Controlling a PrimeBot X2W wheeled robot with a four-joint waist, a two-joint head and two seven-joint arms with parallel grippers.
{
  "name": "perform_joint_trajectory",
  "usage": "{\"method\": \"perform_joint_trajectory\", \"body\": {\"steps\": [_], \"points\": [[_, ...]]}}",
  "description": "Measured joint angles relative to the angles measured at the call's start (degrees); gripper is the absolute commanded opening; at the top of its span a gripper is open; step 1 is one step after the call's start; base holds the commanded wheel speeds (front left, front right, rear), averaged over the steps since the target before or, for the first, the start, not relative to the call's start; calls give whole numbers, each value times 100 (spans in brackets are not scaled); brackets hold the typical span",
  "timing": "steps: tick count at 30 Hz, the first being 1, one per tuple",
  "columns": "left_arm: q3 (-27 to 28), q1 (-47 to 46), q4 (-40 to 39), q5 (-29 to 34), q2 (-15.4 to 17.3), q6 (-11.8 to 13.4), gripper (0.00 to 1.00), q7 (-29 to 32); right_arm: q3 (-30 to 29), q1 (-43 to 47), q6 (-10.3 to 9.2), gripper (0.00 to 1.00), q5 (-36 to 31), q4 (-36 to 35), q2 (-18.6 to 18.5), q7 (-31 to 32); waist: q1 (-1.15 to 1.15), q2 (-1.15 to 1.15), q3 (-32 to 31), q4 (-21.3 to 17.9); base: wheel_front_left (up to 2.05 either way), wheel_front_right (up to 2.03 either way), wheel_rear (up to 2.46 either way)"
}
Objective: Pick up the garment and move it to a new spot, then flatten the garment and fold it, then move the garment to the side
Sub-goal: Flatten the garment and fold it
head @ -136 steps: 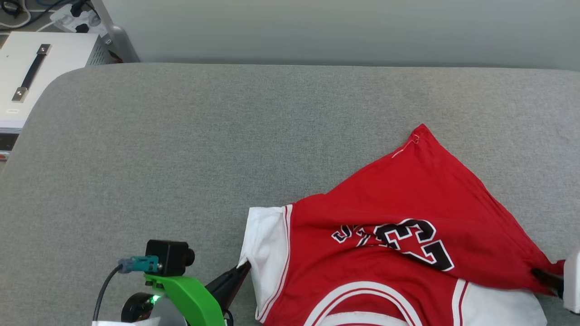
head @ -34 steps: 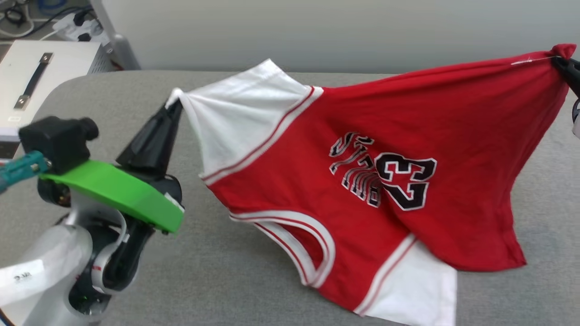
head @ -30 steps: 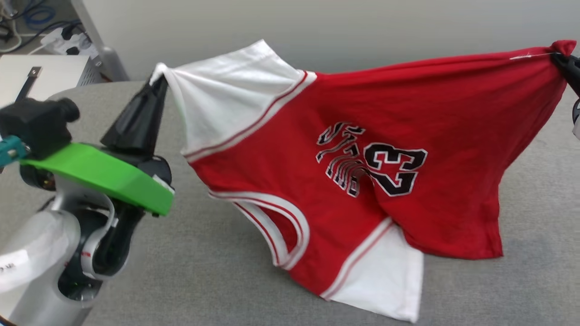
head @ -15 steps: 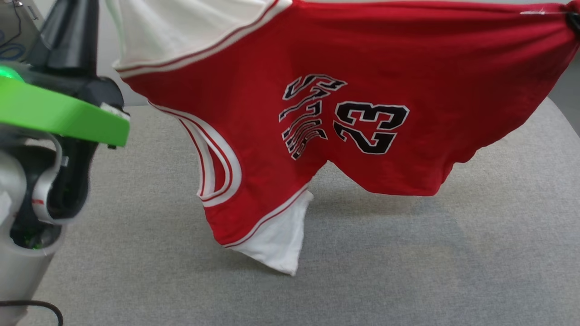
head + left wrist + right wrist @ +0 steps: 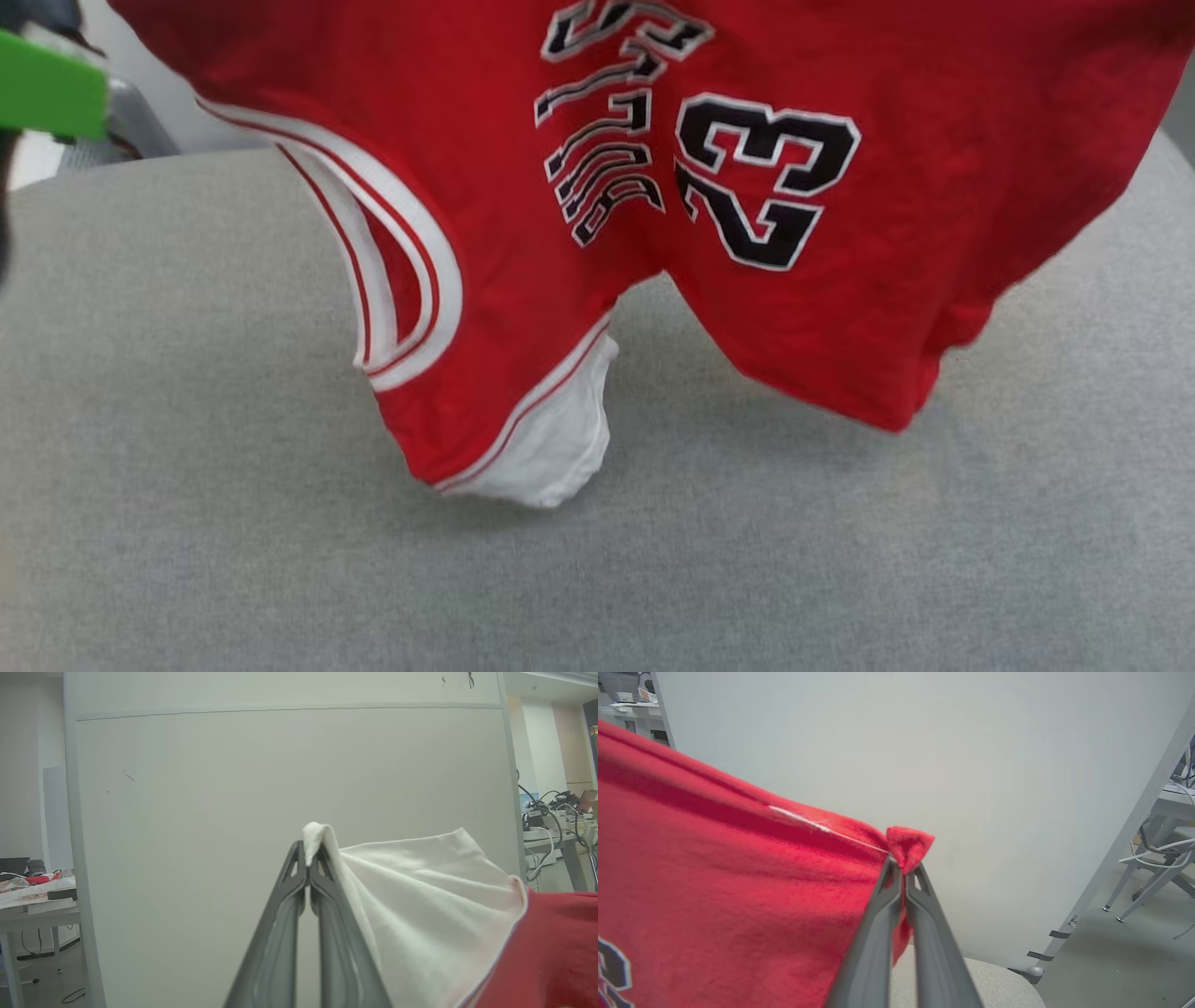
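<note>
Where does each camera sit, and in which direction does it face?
Head view: on the head, facing down at the hanging garment over the grey padded surface; a green wrist part shows upper left.
Left wrist view: on the left wrist, facing a pale wall panel; left gripper shut on the white sleeve.
Right wrist view: on the right wrist, facing a pale wall; right gripper shut on a red corner.
Shared: all three show the garment.

Left tool [image 5: 307, 853] has long grey slotted fingers [image 5: 280, 942], green bracket [image 5: 47, 84].
</note>
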Motion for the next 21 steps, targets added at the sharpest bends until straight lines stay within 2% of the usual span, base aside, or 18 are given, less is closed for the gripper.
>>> {"method": "perform_joint_trajectory", "body": {"steps": [7,13,17,21], "points": [[24,-971,393,83,197,-417,0,183,96,-739,4,0,-180,277,-13,-253,0,0,640,32,0,0,0],[-29,-2176,1162,224,234,-924,0,304,388,-1868,7,0,-365,846,-34,-535,1,0,1348,73,0,0,0],[-209,-3006,1866,457,145,-1241,0,315,646,-2686,8,0,-570,1352,11,-805,1,0,1798,99,0,0,0],[-411,-3935,2719,754,-92,-1574,0,244,866,-3515,8,0,-818,2038,169,-1174,1,0,2263,121,0,0,0]]}}
